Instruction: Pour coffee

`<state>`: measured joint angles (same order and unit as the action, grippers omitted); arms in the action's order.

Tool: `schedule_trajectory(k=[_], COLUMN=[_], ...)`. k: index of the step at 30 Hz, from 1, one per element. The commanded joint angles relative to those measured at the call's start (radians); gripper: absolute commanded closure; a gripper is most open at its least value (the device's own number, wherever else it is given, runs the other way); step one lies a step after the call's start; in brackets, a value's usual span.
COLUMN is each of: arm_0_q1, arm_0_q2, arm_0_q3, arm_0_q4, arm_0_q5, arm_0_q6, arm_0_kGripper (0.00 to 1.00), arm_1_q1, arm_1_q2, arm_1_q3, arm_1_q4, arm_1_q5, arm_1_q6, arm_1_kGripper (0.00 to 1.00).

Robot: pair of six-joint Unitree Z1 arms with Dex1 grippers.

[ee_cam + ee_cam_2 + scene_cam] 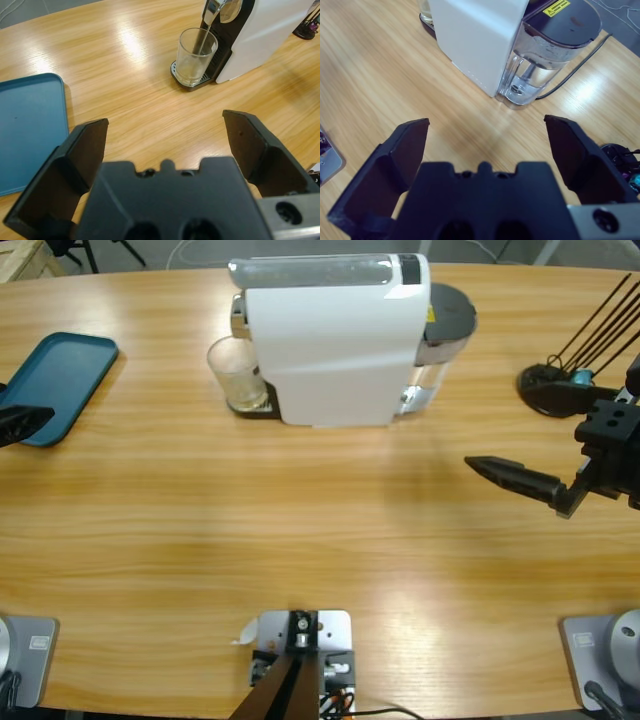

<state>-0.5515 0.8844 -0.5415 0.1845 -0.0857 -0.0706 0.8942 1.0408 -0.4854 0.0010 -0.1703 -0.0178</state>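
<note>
A clear glass (238,372) (196,56) stands on the drip tray under the spout of the white coffee machine (330,340) (265,35) (475,40). A shallow layer of pale coffee (190,76) lies in the glass bottom, and a thin stream seems to run from the spout into it. My left gripper (30,418) (165,132) is open and empty at the table's left edge, well short of the glass. My right gripper (492,470) (485,132) is open and empty at the right, pointing towards the machine's water tank (545,55) (445,325).
A teal tray (55,385) (27,130) lies at the far left, beside my left gripper. A black stand with thin rods (560,380) (620,152) sits at the right edge behind my right gripper. A cable (580,60) runs from the machine's back.
</note>
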Motion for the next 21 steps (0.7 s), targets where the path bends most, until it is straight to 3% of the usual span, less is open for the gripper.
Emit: schedule_trajectory(k=[1,21], arm_0_q1=[0.004,0.004], arm_0_q2=[0.033,0.031], arm_0_q3=[0.029,0.026], arm_0_q4=[-0.009,-0.007], arm_0_q5=[-0.020,-0.014], arm_0_q6=[0.011,0.011], arm_0_kGripper=[0.013,0.000], arm_1_q1=[0.008,0.008], arm_1_q2=[-0.015,0.007], arm_1_q3=[0.040,0.039], arm_1_q4=[-0.007,-0.010], arm_1_q5=[-0.021,-0.037], arm_1_q6=[0.016,0.022], arm_1_kGripper=[0.000,0.000])
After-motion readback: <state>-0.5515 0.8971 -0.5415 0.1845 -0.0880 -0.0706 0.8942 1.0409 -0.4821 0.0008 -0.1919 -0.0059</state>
